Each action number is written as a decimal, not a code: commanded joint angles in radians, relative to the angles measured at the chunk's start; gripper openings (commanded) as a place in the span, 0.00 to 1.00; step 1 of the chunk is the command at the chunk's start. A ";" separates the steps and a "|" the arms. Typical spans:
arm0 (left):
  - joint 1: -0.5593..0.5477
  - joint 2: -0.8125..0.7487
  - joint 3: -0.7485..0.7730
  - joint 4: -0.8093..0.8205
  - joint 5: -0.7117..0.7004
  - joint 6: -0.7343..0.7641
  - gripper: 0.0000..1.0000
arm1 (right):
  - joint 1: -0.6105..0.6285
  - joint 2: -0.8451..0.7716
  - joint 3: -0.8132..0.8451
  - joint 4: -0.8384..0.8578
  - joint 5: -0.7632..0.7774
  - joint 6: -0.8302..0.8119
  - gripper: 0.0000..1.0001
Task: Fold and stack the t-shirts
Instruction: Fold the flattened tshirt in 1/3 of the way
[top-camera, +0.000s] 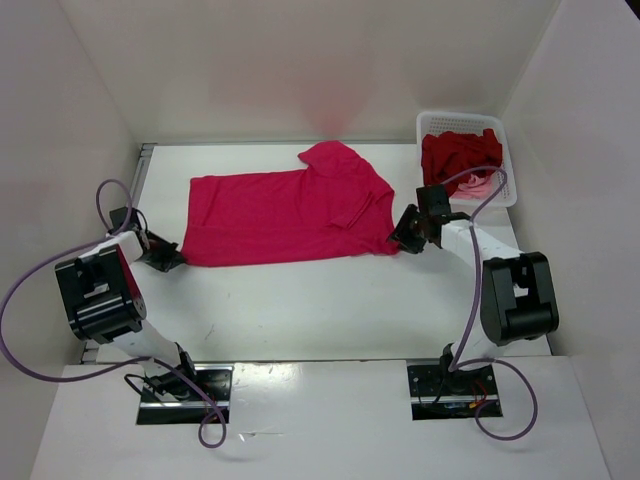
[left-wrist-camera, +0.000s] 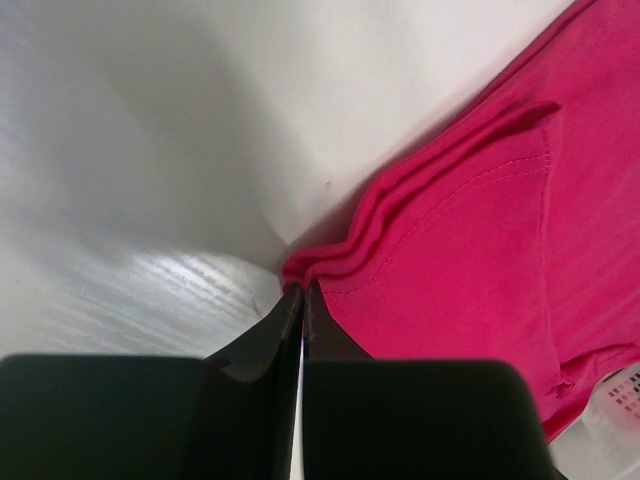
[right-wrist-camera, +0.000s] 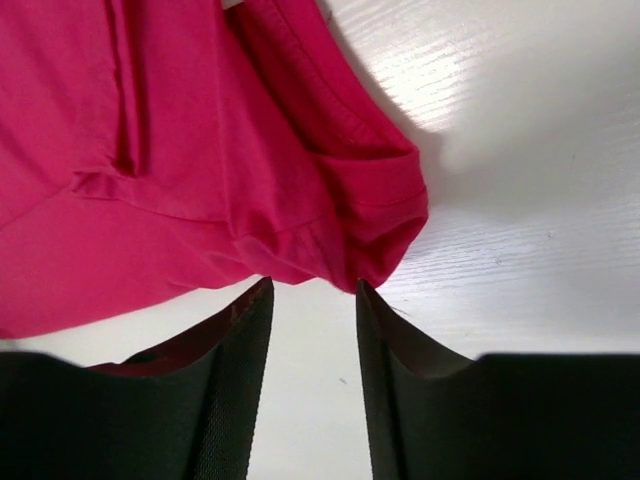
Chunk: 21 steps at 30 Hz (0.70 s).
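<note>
Magenta t-shirt (top-camera: 280, 215): spread flat in the middle of the bench (top-camera: 320, 300).
Left hand (top-camera: 168, 258): closed at the shirt's 8 o'clock corner, possibly pinching the hem.
Right hand (top-camera: 405, 238): open, fingers apart at the shoulder, 3 o'clock side.
Basket (top-camera: 508, 165): at 1 o'clock, holding the crimson t-shirt (top-camera: 458, 155) and the pink t-shirt (top-camera: 478, 186).

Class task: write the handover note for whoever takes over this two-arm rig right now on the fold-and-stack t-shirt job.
Left end effector: shut, tips at the near left hem corner of the bright magenta-red cloth t-shirt; unclear whether cloth is pinched.
Right end effector: open, that shirt's near right shoulder just ahead of its tips.
Magenta shirt: spread out on the white table, not folded.
Dark crimson cloth t-shirt and light pink cloth t-shirt: bunched in the white plastic mesh basket, far right.
Done: one shirt laid out.
Left: fold all three, then stack.
</note>
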 joint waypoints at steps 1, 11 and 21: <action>0.001 0.019 0.056 0.002 -0.020 0.027 0.00 | 0.014 0.025 0.006 -0.003 0.022 -0.013 0.42; 0.001 0.019 0.065 0.002 -0.020 0.037 0.00 | 0.034 0.105 0.045 -0.007 -0.008 -0.042 0.24; 0.001 0.019 0.065 0.002 -0.022 0.046 0.00 | 0.043 0.105 0.077 -0.024 0.047 -0.042 0.00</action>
